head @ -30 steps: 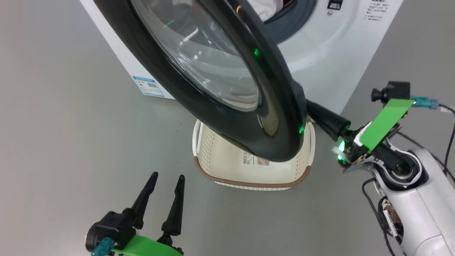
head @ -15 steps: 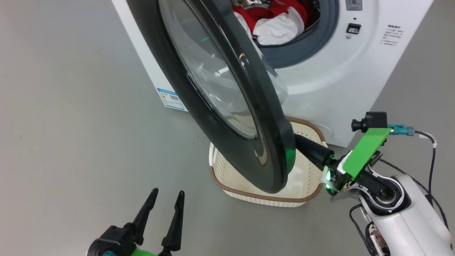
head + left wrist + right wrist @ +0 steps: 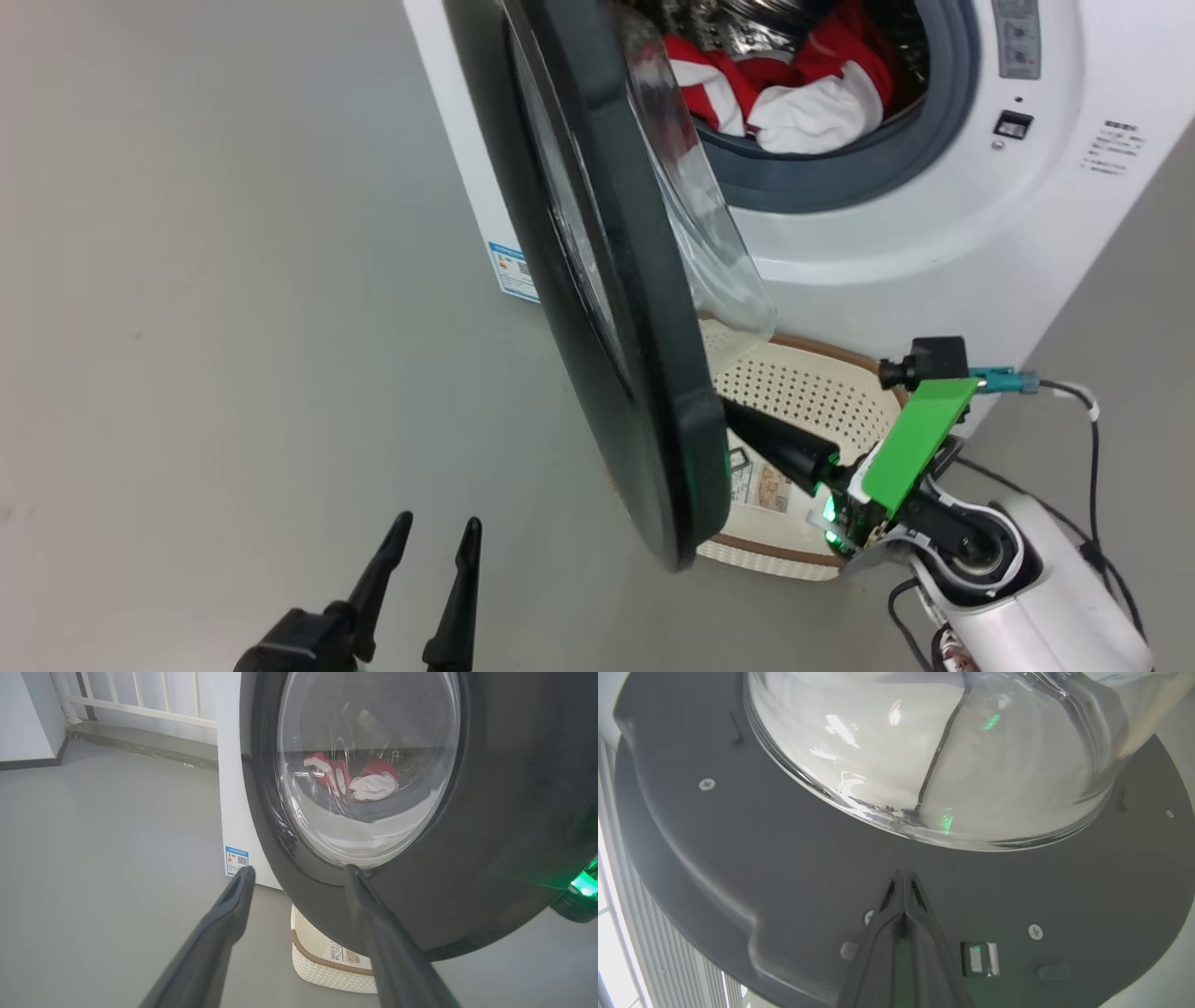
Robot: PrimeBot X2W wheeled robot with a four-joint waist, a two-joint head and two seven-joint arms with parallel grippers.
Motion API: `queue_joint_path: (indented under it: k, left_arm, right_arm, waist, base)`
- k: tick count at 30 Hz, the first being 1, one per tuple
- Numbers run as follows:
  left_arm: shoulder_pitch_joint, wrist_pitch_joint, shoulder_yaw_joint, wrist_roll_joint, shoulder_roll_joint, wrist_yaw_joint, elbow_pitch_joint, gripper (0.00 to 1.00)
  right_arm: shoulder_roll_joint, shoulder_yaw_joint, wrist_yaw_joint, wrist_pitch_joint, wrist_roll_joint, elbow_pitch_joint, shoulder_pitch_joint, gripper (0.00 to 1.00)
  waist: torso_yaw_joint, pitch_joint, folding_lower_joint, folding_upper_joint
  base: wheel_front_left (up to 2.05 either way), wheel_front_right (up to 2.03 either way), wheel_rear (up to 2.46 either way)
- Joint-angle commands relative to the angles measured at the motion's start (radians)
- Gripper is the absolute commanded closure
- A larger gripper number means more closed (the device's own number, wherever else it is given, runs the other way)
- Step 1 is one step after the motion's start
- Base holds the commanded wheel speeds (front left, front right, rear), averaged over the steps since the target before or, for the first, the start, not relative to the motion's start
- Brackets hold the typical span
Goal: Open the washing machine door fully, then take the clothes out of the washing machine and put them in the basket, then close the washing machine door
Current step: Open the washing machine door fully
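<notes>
The washing machine door (image 3: 616,308) stands swung out from the white washing machine (image 3: 943,233), nearly edge-on in the head view, its glass bowl (image 3: 924,756) bulging on the inner side. My right gripper (image 3: 903,877) is shut, tips against the door's black inner face below the glass; its dark fingers (image 3: 780,448) reach behind the rim. Red and white clothes (image 3: 803,93) lie in the drum. The cream basket (image 3: 822,392) sits on the floor under the door. My left gripper (image 3: 434,537) is open, holding nothing, short of the door's outer side (image 3: 490,812).
A blue label (image 3: 512,271) marks the machine's left side. Grey floor (image 3: 233,327) stretches to the left. A white railing and a low step (image 3: 140,714) stand behind the machine. Cables (image 3: 1088,439) trail from my right wrist.
The door has swung further open to the left with my shut right gripper pushing on its inner face. The head camera has shifted, bringing the drum and clothes into view. The left gripper stays open.
</notes>
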Motion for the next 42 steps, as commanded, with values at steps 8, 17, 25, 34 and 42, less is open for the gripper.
queue_joint_path:
  k: [8, 17, 25, 34, 42]
  left_arm:
    - [0.027, -0.009, 0.039, 0.008, 0.011, 0.01, -0.017, 0.0]
    - [0.046, -0.009, 0.067, 0.001, 0.011, 0.029, -0.045, 0.0]
    - [0.062, -0.009, 0.078, -0.002, 0.011, 0.043, -0.065, 0.0]
    - [0.066, -0.009, 0.076, -0.003, 0.011, 0.044, -0.067, 0.0]
    - [0.054, -0.009, 0.066, -0.003, 0.011, 0.036, -0.052, 0.0]
  right_arm:
    - [0.033, 0.083, 0.008, -0.009, 0.028, -0.031, 0.016, 1.0]
    - [0.033, 0.186, 0.008, -0.037, 0.09, -0.026, -0.021, 1.0]
    - [0.033, 0.26, 0.008, -0.065, 0.123, -0.016, -0.05, 1.0]
    - [0.033, 0.263, 0.008, -0.091, 0.119, -0.01, -0.05, 1.0]
    - [0.033, 0.222, 0.008, -0.119, 0.075, 0.005, -0.017, 0.0]
  waist:
    - [0.068, -0.04, 0.0, 0.0]
    - [0.078, -0.038, 0.0, 0.0]
    - [0.081, -0.042, 0.0, 0.0]
    - [0.077, -0.048, 0.0, 0.0]
    - [0.07, -0.055, 0.0, 0.0]
  base:
    - [0.0, 0.0, 0.0]
    - [0.0, 0.0, 0.0]
    - [0.0, 0.0, 0.0]
    - [0.0, 0.0, 0.0]
    - [0.0, 0.0, 0.0]
